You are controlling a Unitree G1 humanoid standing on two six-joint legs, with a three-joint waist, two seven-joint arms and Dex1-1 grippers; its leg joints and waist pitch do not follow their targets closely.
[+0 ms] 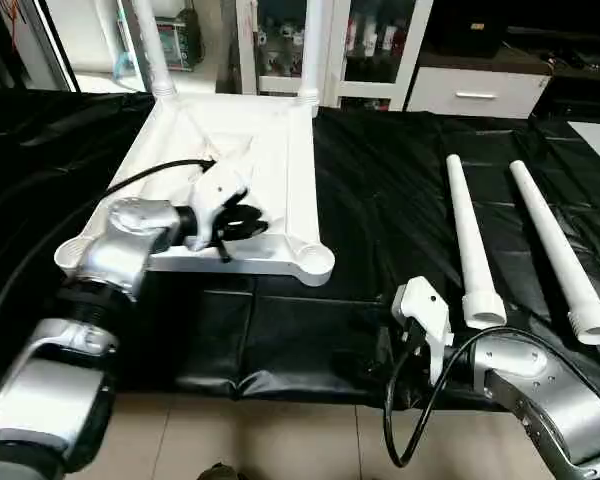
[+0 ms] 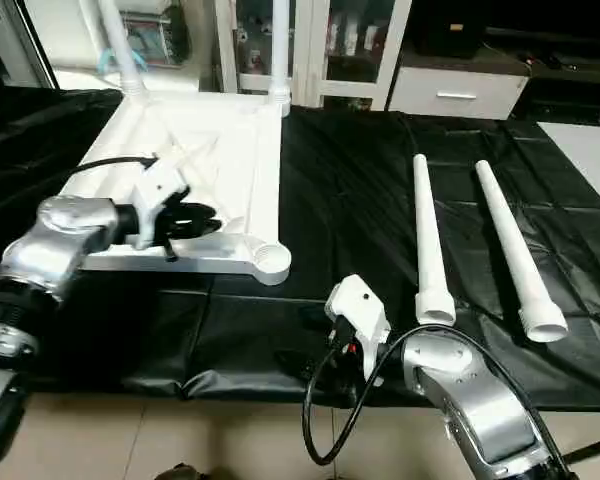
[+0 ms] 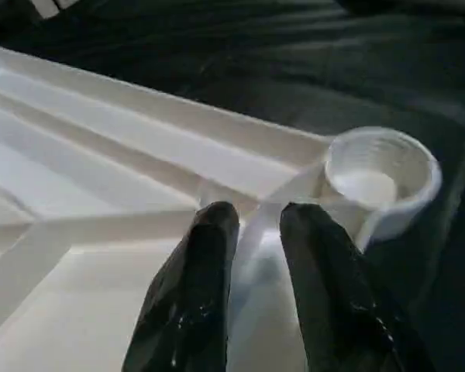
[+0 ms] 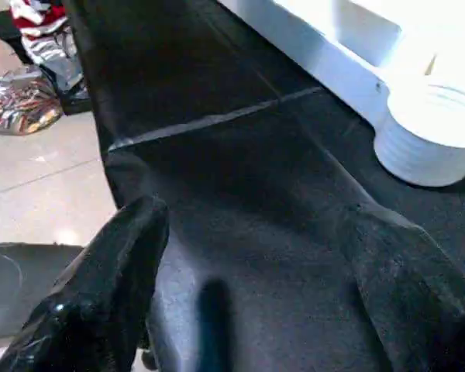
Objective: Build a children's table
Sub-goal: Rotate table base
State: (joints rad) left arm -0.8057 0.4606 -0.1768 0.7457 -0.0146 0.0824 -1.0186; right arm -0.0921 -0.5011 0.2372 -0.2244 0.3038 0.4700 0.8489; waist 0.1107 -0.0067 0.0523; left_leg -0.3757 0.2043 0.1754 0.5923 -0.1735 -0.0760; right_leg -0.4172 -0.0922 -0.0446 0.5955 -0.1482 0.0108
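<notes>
The children's table's white tabletop lies upside down on the black sheet, ribs facing up. Two white legs stand in its far corner sockets. The near right socket and the near left socket hold nothing. Two loose legs lie side by side on the sheet to the right. My left gripper is over the tabletop's near right part, its fingers closed astride a diagonal rib that runs to the round socket. My right gripper hovers open over the sheet near the front edge, holding nothing.
A black sheet covers the work surface, and its front edge hangs over tiled floor. A white cabinet with glass doors and a white drawer unit stand behind. A black cable loops from my right wrist.
</notes>
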